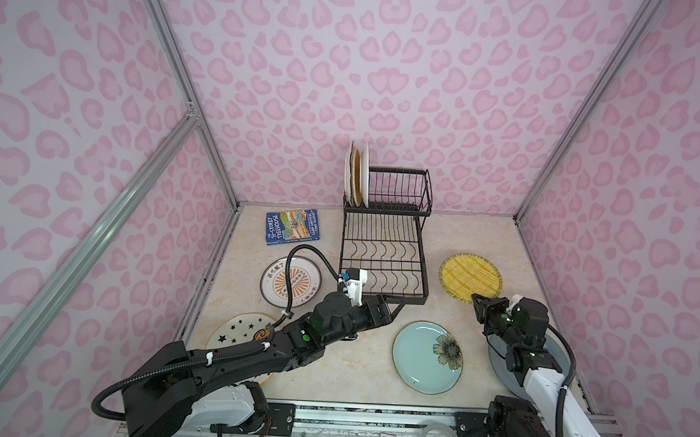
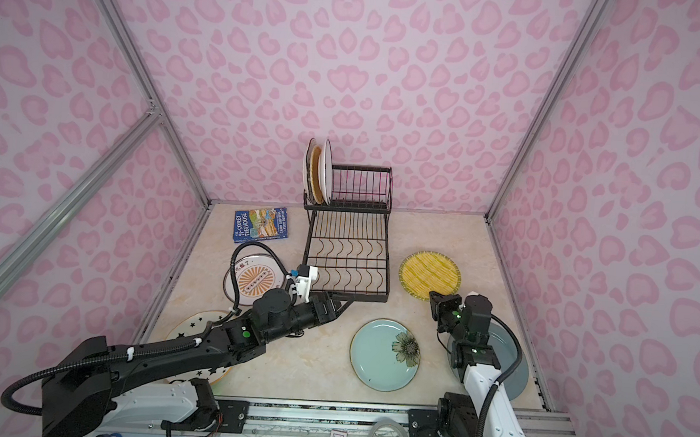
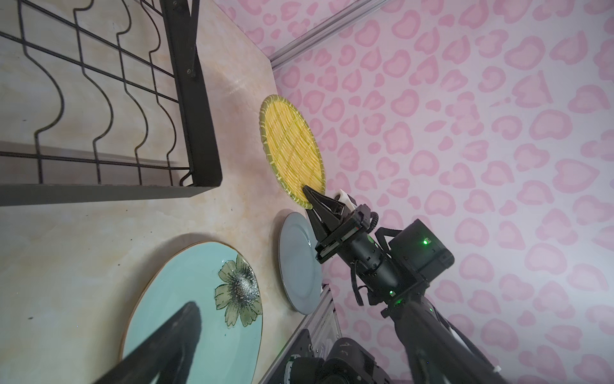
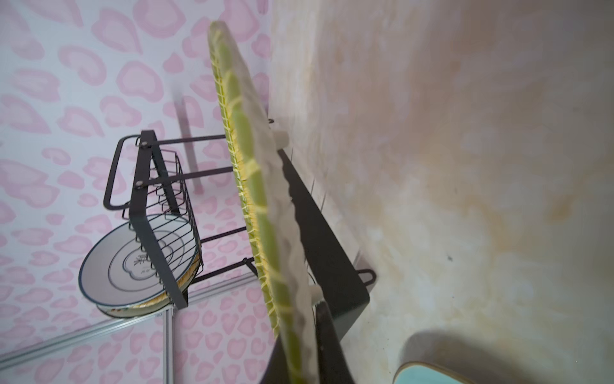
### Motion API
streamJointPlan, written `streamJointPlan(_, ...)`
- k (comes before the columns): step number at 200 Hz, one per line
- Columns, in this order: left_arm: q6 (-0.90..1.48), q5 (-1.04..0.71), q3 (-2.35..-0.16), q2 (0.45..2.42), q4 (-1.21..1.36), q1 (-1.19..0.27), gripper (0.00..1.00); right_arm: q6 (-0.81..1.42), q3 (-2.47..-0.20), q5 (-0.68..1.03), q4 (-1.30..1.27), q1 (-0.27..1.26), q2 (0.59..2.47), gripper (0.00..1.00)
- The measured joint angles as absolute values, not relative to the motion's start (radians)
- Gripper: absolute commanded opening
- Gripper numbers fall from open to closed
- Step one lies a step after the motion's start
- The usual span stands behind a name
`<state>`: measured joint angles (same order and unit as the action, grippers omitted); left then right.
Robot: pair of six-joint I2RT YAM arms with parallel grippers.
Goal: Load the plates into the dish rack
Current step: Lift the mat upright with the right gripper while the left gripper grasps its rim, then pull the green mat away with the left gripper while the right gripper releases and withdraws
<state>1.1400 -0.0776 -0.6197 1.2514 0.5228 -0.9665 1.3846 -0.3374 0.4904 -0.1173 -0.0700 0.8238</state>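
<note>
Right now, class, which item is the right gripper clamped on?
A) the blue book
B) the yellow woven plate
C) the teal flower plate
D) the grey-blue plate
B: the right gripper is shut on the near rim of the yellow woven plate, and the right wrist view shows that rim between the jaws.

Three plates (image 1: 358, 174) stand upright in the dish rack (image 1: 385, 241); a yellow woven plate (image 1: 470, 277) and four others lie around it.

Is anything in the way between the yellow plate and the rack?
Nothing visible is. The right gripper is shut on the yellow plate, and only bare table lies between it and the rack. The left gripper is open at the rack's front edge, off to the side. Three plates stand only at its upper left end.
</note>
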Motion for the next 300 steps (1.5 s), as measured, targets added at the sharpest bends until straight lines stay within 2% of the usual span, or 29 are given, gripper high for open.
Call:
streamJointPlan(39, 1.224, -0.072, -0.694, 1.406, 0.609, -0.978, 0.81, 1.401, -0.357, 0.501, -0.097, 0.050, 0.781, 0.00)
streamJointPlan(62, 1.273, -0.071, -0.738, 1.486, 0.645, -0.984, 0.78, 1.422, -0.363, 0.498, -0.078, 0.087, 0.765, 0.00)
streamJointPlan(153, 1.386, -0.081, -0.888, 1.717, 0.696, -0.986, 0.61, 1.456, -0.363, 0.515, -0.054, 0.117, 0.696, 0.00)
streamJointPlan(202, 1.413, -0.093, -0.934, 1.779, 0.715, -0.986, 0.42, 1.458, -0.363, 0.528, -0.013, 0.120, 0.649, 0.00)
streamJointPlan(222, 1.431, -0.102, -0.942, 1.794, 0.736, -0.986, 0.28, 1.455, -0.361, 0.525, 0.006, 0.121, 0.630, 0.00)
streamJointPlan(263, 1.469, -0.106, -0.946, 1.816, 0.779, -0.990, 0.16, 1.444, -0.354, 0.522, 0.038, 0.121, 0.617, 0.00)
streamJointPlan(281, 1.501, -0.104, -0.946, 1.817, 0.780, -0.994, 0.04, 1.426, -0.353, 0.518, 0.041, 0.126, 0.617, 0.00)
streamJointPlan(300, 1.531, -0.086, -0.942, 1.816, 0.785, -0.997, 0.03, 1.393, -0.353, 0.506, 0.027, 0.141, 0.619, 0.00)
